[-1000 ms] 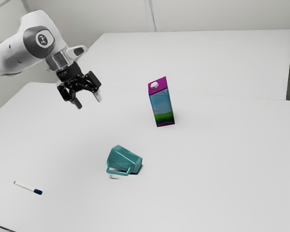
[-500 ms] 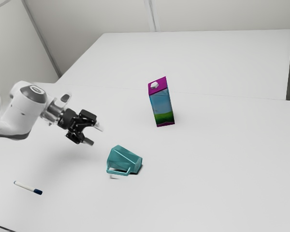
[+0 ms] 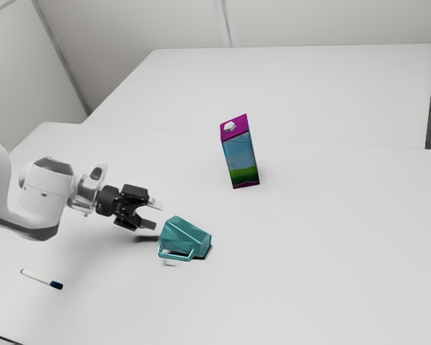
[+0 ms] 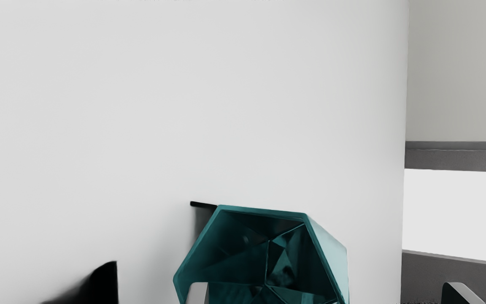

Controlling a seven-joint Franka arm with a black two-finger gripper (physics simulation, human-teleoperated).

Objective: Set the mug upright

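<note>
Mug (image 3: 187, 236): tipped on its side
Claw (image 3: 156, 215): released; we seem just beside the mug
Carton (image 3: 241, 154): upright, far

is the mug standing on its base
No, the teal mug lies on its side on the table, its open mouth facing the fingers.

- Exterior view: camera is sitting at the arm's (image 3: 47, 192) side, well back and above the white table (image 3: 309, 223), looking down at a slant; it's taking in mug (image 3: 185, 236), carton (image 3: 241, 159) and marker (image 3: 42, 279), and the back wall (image 3: 330, 21) beyond.
- Arm is entering from the exterior view's left.
- Wrist view: camera is riding on the hand, close in, facing along the fingers into the mug's open mouth, also catching the table edge.
- Both views are sharing mug, part of the table and the gripper's (image 3: 154, 215) tips.
</note>
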